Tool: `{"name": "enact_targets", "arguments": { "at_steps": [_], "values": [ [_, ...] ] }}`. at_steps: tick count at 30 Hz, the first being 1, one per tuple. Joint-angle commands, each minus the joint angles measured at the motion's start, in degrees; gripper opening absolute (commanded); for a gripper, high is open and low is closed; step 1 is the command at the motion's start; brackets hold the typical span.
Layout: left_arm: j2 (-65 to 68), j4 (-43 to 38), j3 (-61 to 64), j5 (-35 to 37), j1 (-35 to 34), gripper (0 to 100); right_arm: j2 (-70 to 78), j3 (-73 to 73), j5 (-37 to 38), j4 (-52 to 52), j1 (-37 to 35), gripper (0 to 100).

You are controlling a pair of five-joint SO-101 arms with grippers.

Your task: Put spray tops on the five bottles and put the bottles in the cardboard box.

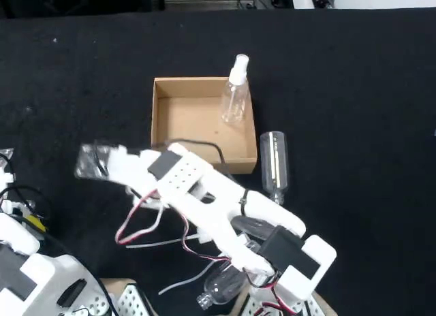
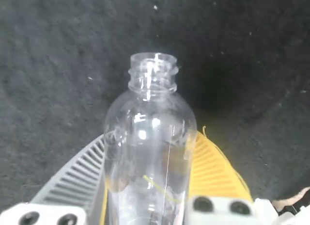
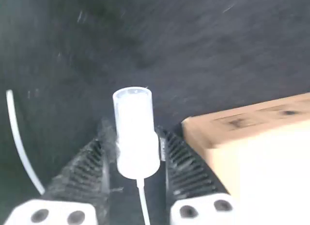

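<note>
My right gripper (image 3: 134, 131) is shut on a white spray top (image 3: 133, 113) whose thin tube hangs down between the fingers. In the high view this gripper (image 1: 99, 162) hangs left of the cardboard box (image 1: 162, 118). My left gripper (image 2: 150, 136) is shut on a clear bottle (image 2: 147, 152) with a bare threaded neck (image 2: 153, 72) pointing away over the black cloth. One bottle with a spray top (image 1: 236, 91) stands in the box's far right corner. An uncapped bottle (image 1: 274, 163) lies just right of the box, and another (image 1: 221, 286) lies under the right arm.
The box's corner (image 3: 242, 137) is close beside the right gripper. Loose white tubes (image 1: 158, 244) lie on the black cloth under the right arm, and one such tube (image 3: 19, 147) shows beside the gripper. The left arm's base (image 1: 34, 275) fills the lower left corner.
</note>
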Motion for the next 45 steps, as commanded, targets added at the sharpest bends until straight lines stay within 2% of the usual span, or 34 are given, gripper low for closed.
{"name": "enact_targets", "arguments": {
  "at_steps": [1,6,11,15,20,26,31,38,45],
  "values": [
    [-4.66,0.53,-3.03,-0.18,-0.04,3,-5.76,-10.59,-5.98,3.25,1.14,1.1],
    [-13.63,0.44,-0.92,3.08,0.04,3,-10.95,-17.1,-13.98,6.86,1.14,1.1],
    [-24.97,-0.97,4.53,5.01,3.38,3,-17.27,-21.05,-21.45,9.58,1.32,1.1],
    [-32.88,-9.23,10.51,12.04,7.34,3,-23.25,-23.43,-26.64,10.37,1.41,1.1],
    [-42.64,-10.11,12.26,20.31,12.18,3,-30.55,-25.8,-30.07,9.85,6.77,1.1],
    [-51.43,-10.55,11.91,34.99,25.1,3,-36.0,-28.62,-32.18,8.35,8.18,1.2],
    [-58.2,-12.84,13.32,42.81,34.15,3,-38.37,-29.23,-34.46,2.9,9.76,1.2],
    [-69.45,-24.88,23.96,45.01,39.87,3,-43.21,-28.18,-34.81,-0.53,10.55,1.1],
    [-79.65,-29.36,31.96,45.1,47.6,3,-49.1,-20.26,-35.16,-3.43,15.91,1.1]
  ]
}}
